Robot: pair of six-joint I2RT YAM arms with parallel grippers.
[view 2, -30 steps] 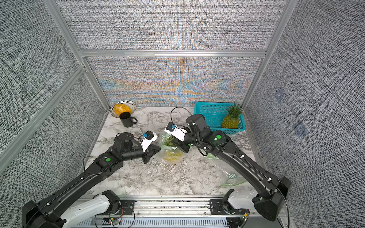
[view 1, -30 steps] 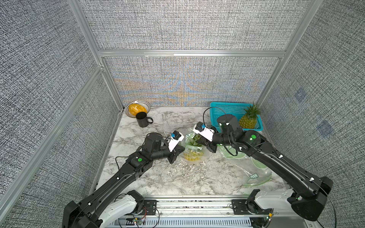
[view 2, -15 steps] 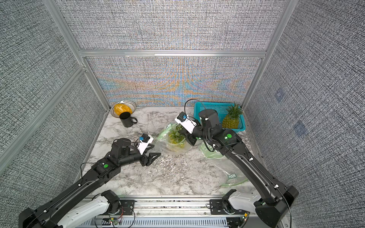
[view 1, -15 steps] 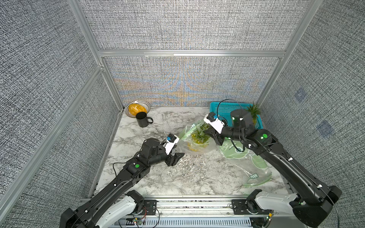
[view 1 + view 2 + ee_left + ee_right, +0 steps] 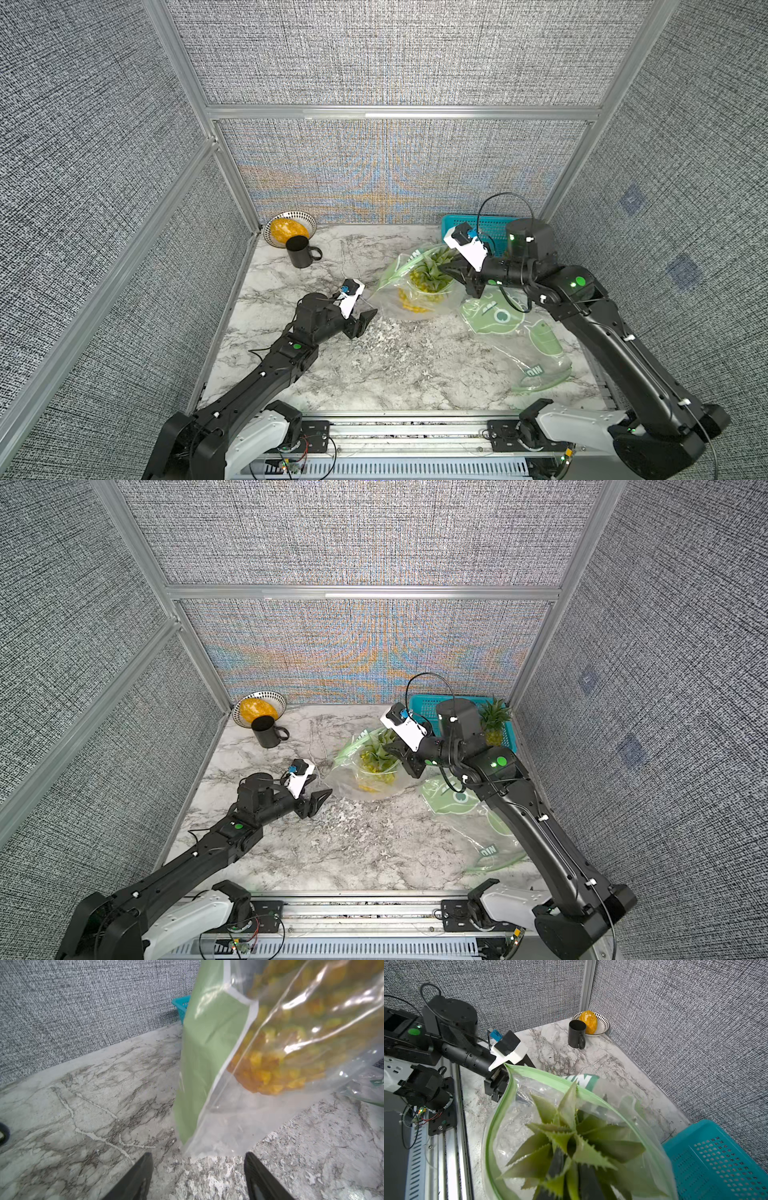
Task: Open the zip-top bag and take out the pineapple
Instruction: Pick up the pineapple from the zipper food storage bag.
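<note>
Clamping: right claw (image 5: 457, 273) closed on pineapple (image 5: 571, 1142) crown inside zip-top bag (image 5: 506, 1093), lifting both.
Left claw (image 5: 197, 1159): apart, bag's corner just ahead, ready to pin it.

Overhead stereo pair, both wrist cameras near bag (image 5: 207, 1053)

Bright, even light, faint shadows. Rainbow moiré ripples the fabric wall (image 5: 386, 174) behind the zip-top bag (image 5: 390, 293). In the left wrist view, white glare streaks the bag's blurred plastic.
</note>
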